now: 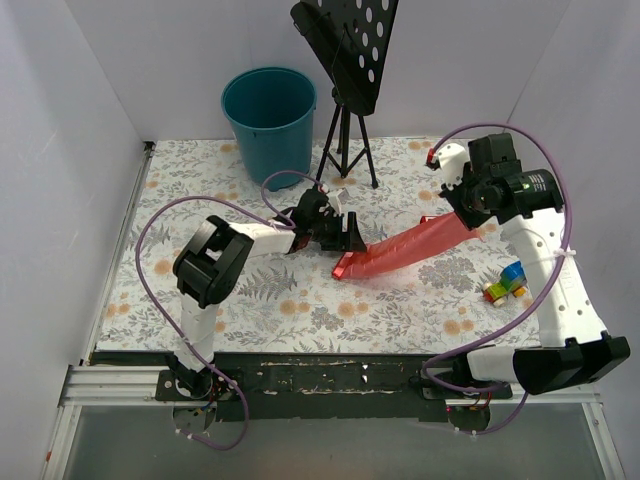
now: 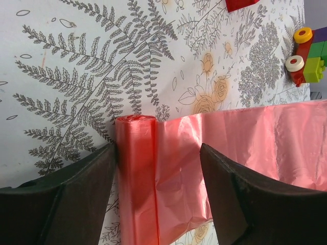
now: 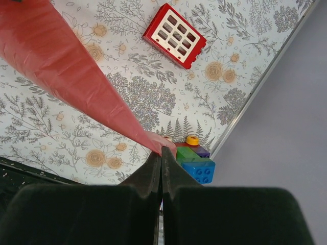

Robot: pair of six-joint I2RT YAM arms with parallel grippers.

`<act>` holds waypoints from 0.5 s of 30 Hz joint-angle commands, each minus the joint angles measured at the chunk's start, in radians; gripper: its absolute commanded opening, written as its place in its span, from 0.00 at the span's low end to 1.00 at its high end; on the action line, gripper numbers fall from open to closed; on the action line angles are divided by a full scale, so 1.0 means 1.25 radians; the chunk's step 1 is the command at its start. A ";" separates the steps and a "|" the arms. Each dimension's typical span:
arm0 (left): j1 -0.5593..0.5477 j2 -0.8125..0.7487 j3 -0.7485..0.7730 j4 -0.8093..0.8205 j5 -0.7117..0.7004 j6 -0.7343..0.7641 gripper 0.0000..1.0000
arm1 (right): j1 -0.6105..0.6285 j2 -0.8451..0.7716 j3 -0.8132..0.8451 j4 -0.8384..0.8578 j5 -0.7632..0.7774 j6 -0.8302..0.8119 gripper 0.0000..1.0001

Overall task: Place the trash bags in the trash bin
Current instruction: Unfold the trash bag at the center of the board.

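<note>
Pinching one end of the trash bag (image 3: pixel 61 61), right tool (image 3: pixel 161 152) pressed together, left tool (image 2: pixel 157 150) spread around its rolled end

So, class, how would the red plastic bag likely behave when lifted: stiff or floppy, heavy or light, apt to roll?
Probably floppy: the red bag stretches as thin, creased film from the right gripper's pinch. Likely light, since a pinched corner carries that span. Its rolled end, between the left gripper's open jaws, might roll or unwind if nudged.
</note>
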 commanded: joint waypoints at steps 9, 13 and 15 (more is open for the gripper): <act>-0.004 0.017 -0.084 -0.180 -0.130 0.058 0.53 | -0.010 -0.055 -0.074 0.065 -0.035 0.016 0.01; 0.029 -0.039 -0.144 -0.188 -0.153 0.086 0.52 | -0.007 -0.010 -0.060 0.094 -0.151 0.006 0.01; 0.051 -0.076 -0.177 -0.190 -0.165 0.097 0.53 | 0.010 0.025 -0.050 0.130 -0.161 0.032 0.01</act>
